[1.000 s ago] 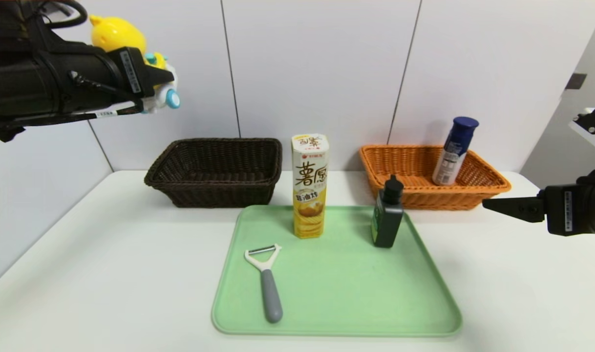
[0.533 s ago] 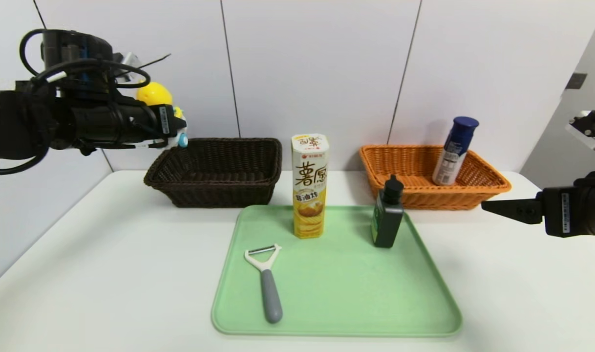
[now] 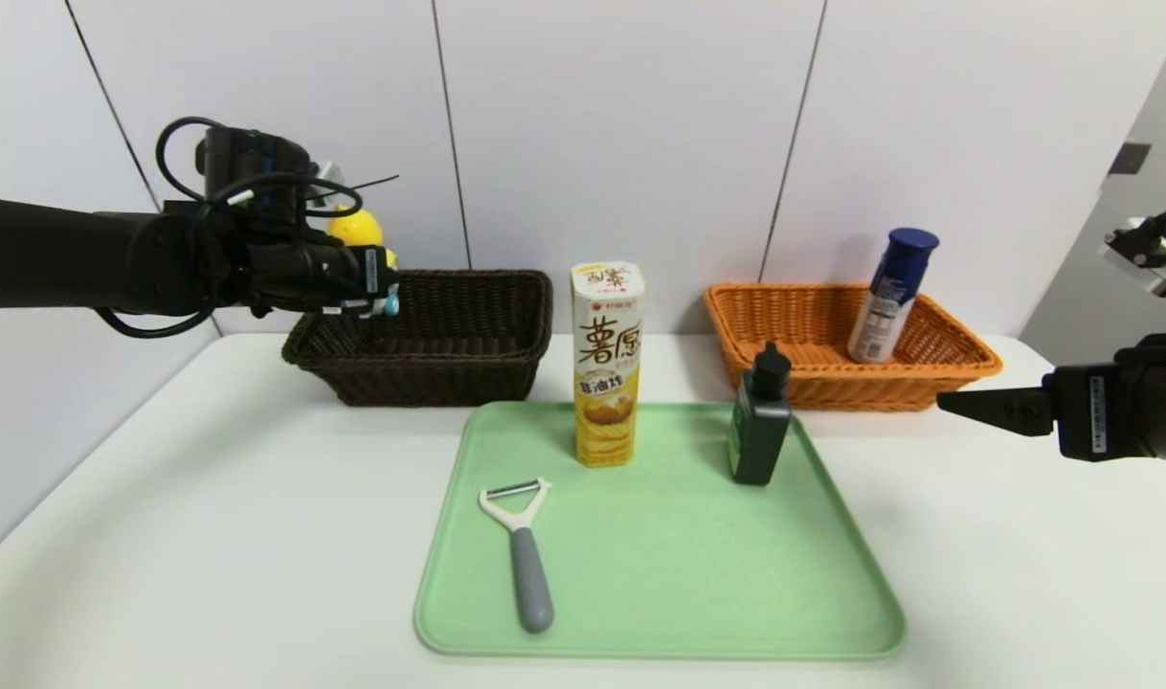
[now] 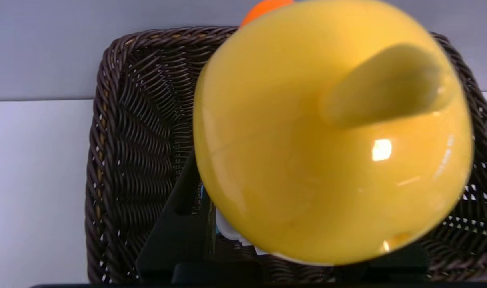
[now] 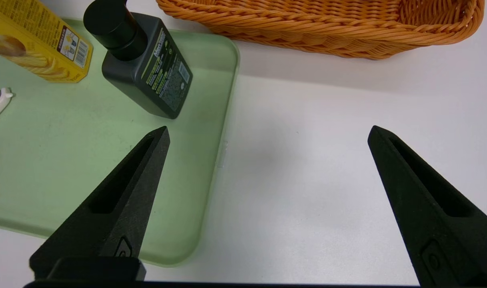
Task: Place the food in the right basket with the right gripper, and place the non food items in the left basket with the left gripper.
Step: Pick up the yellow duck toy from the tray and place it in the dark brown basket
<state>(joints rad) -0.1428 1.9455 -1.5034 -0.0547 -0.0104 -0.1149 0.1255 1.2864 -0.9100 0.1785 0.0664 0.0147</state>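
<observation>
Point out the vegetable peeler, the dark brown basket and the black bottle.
Peeler (image 3: 531, 580): head view, on its grey handle.
Dark brown basket (image 3: 430, 362): head view, on its front rim.
Black bottle (image 3: 758, 440): head view, on the middle of its body.

This is looking like a robot test station set up on a plain white tabletop (image 3: 210, 498). Pale, smooth wall panels (image 3: 631, 124) with thin dark seams are standing behind it, and two black jointed robot arms are reaching in from the sides. A flat green tray with rounded corners (image 3: 698, 574) is lying in front of a dark brown woven basket (image 3: 439, 373) and an orange-brown woven basket (image 3: 832, 392).
</observation>
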